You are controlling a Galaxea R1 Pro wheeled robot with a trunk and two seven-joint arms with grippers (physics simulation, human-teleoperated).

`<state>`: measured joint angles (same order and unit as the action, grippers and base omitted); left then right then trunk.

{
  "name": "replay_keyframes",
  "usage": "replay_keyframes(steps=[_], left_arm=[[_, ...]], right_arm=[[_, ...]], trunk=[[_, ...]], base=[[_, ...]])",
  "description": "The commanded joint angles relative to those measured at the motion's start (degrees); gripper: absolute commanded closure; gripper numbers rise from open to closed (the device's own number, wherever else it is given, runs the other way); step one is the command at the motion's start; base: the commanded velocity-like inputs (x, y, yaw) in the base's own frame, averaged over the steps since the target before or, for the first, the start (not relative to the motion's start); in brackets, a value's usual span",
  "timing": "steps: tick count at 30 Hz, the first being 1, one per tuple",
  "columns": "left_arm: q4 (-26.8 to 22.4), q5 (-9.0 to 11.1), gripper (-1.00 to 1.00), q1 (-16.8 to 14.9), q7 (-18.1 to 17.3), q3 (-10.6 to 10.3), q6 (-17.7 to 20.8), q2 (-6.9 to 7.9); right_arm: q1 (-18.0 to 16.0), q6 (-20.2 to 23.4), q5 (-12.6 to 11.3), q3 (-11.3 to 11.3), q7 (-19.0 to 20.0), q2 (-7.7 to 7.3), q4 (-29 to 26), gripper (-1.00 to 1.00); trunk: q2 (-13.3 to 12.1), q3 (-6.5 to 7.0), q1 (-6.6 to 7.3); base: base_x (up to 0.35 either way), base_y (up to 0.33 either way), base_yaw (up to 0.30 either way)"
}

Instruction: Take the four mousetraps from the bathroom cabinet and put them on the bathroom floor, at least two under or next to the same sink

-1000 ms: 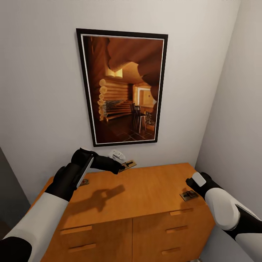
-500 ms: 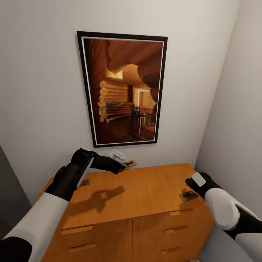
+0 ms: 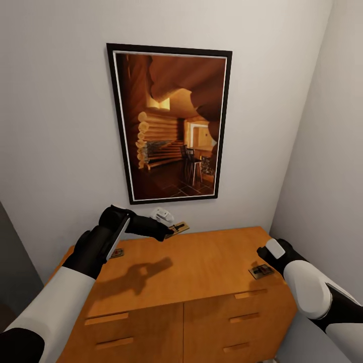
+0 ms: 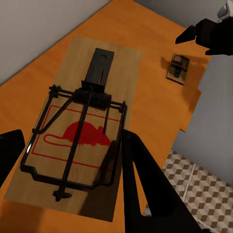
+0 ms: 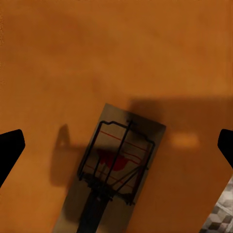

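The left gripper (image 3: 169,229) is pinching one mousetrap (image 3: 179,228) clear above the rear of the cabinet (image 3: 201,262), likely for carrying down to the bathroom floor (image 4: 204,184). The right gripper (image 3: 262,257) is hovering spread over a second mousetrap (image 3: 261,271) lying near the cabinet's front right edge, apparently lining up a grasp. A third mousetrap (image 3: 116,253) is sitting near the left edge; walls are crowding behind and right.

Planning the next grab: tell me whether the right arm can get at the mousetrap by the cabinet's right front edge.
Probably yes. The right gripper hovers open just above that mousetrap, which lies flat on the cabinet top between the fingertips in the right wrist view, with nothing over it.
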<state>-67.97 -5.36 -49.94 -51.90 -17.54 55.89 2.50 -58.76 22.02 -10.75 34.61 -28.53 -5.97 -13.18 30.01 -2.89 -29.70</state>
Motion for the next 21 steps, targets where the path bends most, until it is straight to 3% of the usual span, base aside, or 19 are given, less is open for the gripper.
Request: replay_keyframes(steps=[1,21], left_arm=[[-0.1,-0.6,1.0,-0.1,-0.6,0.0,0.1,0.03],[-0.1,-0.5,1.0,-0.1,-0.6,-0.1,0.1,-0.03]], right_arm=[[0.0,0.2,-0.5,-0.3,-0.3,-0.01,-0.1,-1.0],[0.0,0.3,-0.3,-0.4,-0.4,-0.01,0.0,-1.0]], trunk=[[0.1,-0.13,-0.03],[0.1,-0.13,-0.03]], base=[[0.0,0.0,0.0],[0.0,0.0,0.0]])
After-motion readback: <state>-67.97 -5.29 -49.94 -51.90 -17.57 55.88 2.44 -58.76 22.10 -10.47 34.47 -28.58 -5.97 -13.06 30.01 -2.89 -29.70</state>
